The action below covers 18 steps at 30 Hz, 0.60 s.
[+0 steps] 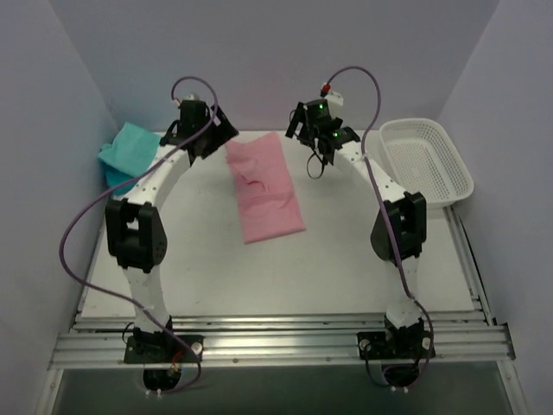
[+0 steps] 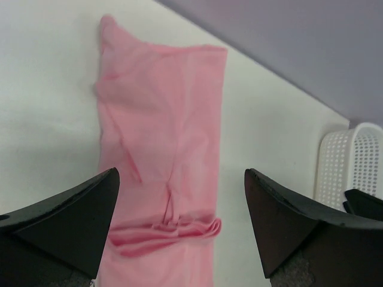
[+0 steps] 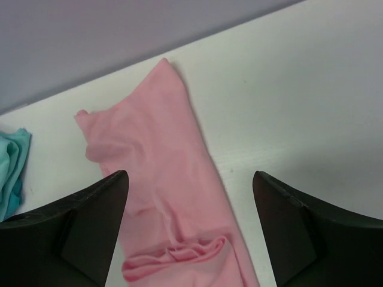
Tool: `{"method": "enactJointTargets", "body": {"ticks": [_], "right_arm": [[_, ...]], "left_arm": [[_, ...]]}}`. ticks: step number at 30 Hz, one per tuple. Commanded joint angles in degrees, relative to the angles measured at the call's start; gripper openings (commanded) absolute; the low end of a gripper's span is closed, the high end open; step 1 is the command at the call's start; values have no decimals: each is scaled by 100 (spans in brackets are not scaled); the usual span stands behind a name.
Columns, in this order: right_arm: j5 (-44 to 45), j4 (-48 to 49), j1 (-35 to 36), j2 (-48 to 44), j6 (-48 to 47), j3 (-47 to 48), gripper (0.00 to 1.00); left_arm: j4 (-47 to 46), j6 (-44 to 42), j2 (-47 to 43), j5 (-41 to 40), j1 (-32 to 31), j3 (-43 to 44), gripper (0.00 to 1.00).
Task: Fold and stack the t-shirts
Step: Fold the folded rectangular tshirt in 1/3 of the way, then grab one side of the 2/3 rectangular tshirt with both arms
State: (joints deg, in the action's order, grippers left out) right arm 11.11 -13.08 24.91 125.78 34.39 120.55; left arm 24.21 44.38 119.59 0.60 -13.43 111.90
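A light pink t-shirt [image 1: 263,188] lies folded into a long strip in the middle of the table, with a bunched crease across it [image 2: 167,230] [image 3: 179,254]. A teal t-shirt [image 1: 128,151] lies folded at the far left; its edge shows in the right wrist view [image 3: 11,170]. My left gripper [image 1: 218,130] hovers open and empty above the strip's far left end. My right gripper [image 1: 302,130] hovers open and empty above its far right side. In both wrist views the fingers [image 2: 72,224] [image 3: 78,230] stand wide apart over the pink cloth.
A white plastic mesh basket [image 1: 428,160] stands at the far right of the table, also seen in the left wrist view [image 2: 353,161]. Purple walls close in the back and sides. Metal rails [image 1: 276,337] run along the near edge.
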Motion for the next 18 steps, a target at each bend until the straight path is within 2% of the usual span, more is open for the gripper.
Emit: {"method": "enactJointTargets", "body": {"ticks": [1, 3, 7, 10, 14, 18], "right_arm": [[127, 359, 137, -1104, -126, -1136, 81], [224, 490, 137, -1458, -4, -2134, 81], [32, 1122, 137, -2486, 296, -3913, 81], [-144, 1754, 129, -3014, 489, -5065, 81], [-276, 2072, 120, -3340, 604, -5928, 82], [-487, 2336, 111, -3244, 727, -6394, 82]], "left_arm": [[-90, -175, -970, -147, -177, -1246, 94], [-381, -175, -1560, -270, -247, -1896, 94], [-1074, 44, -2474, -430, -493, -4023, 94], [-2126, 369, -3106, -386, -800, -5348, 94], [-2832, 721, -3179, -455, -1213, -6221, 94], [-3237, 1028, -2889, -579, -1486, -6566, 94]]}}
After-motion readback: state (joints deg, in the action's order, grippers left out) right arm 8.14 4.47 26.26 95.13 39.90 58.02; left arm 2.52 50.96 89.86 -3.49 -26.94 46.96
